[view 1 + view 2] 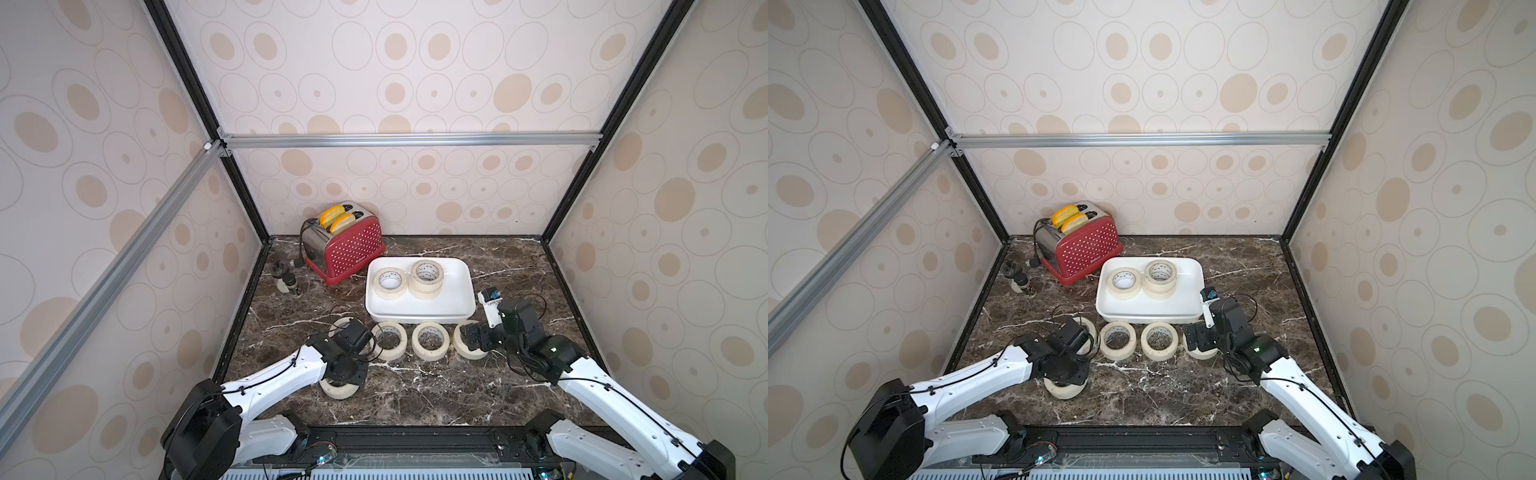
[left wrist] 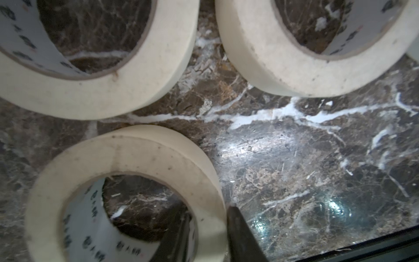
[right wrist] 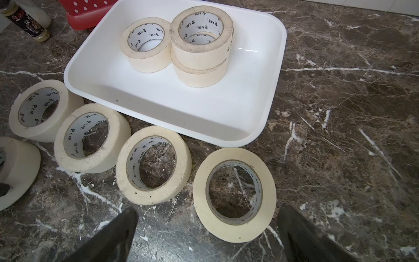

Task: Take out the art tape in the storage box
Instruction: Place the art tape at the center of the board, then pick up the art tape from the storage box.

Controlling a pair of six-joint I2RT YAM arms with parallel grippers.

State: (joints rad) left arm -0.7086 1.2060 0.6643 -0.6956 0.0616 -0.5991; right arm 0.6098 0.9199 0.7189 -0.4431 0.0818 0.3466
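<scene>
The white storage box [image 1: 419,318] holds three rolls of art tape: a single roll [image 1: 390,283] and a stack of two [image 1: 427,277], also seen in the right wrist view [image 3: 199,56]. Several more rolls lie flat on the marble, a row [image 1: 430,340] along the box's near side and one [image 1: 338,388] under my left wrist. My left gripper [image 2: 208,211] straddles that roll's [image 2: 127,158] wall, one finger inside the ring and one outside; whether they press on it I cannot tell. My right gripper [image 3: 207,209] hangs open over the near edge of the row's rightmost roll [image 3: 234,195].
A red polka-dot toaster [image 1: 345,249] with bread in it stands behind the box at the back left. Two small bottles [image 1: 286,280] stand by the left wall. Patterned walls close in three sides. A black rail runs along the table's front edge [image 1: 395,436].
</scene>
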